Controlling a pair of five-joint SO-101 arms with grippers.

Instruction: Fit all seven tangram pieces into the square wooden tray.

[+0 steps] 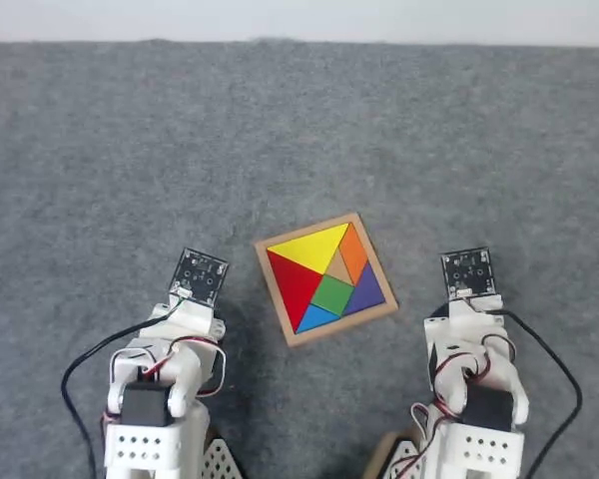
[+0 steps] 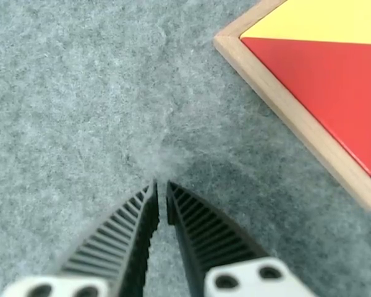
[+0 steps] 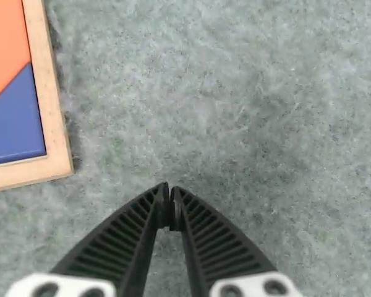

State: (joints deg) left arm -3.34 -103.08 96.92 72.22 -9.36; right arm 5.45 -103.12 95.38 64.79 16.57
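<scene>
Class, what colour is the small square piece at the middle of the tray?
The square piece is green, best seen in the high view.

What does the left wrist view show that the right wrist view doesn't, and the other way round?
Left wrist view, not the right: the yellow triangle and red triangle seated in a tray corner, and the left gripper shut above the felt. Right wrist view, not the left: the orange piece and violet-blue piece, and the right gripper shut. Both: the wooden tray rim and grey felt, with the gripper beside the tray, holding nothing.
</scene>
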